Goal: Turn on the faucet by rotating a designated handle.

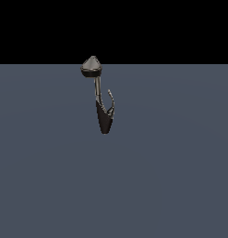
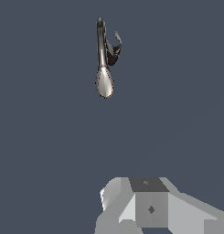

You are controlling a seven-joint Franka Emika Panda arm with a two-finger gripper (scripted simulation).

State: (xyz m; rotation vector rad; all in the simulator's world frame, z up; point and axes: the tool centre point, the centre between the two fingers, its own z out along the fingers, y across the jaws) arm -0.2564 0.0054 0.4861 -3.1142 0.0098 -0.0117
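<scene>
The faucet (image 1: 103,118) stands alone on the flat grey floor in the exterior view, with a tapering black body, a thin stem and a grey cone-shaped head (image 1: 91,66). The handle (image 1: 110,99), a thin curved silvery lever, rises from the body on the exterior view's right side. In the wrist view the faucet (image 2: 103,50) is seen from above and far off, with its handle (image 2: 117,43) hooking out beside the stem. Only a grey blocky part of my gripper (image 2: 150,203) shows at the picture's edge, well apart from the faucet. Its fingertips are not distinguishable. The arm is absent from the exterior view.
A plain blue-grey floor (image 1: 171,176) surrounds the faucet on all sides. A black background lies beyond its far edge in the exterior view.
</scene>
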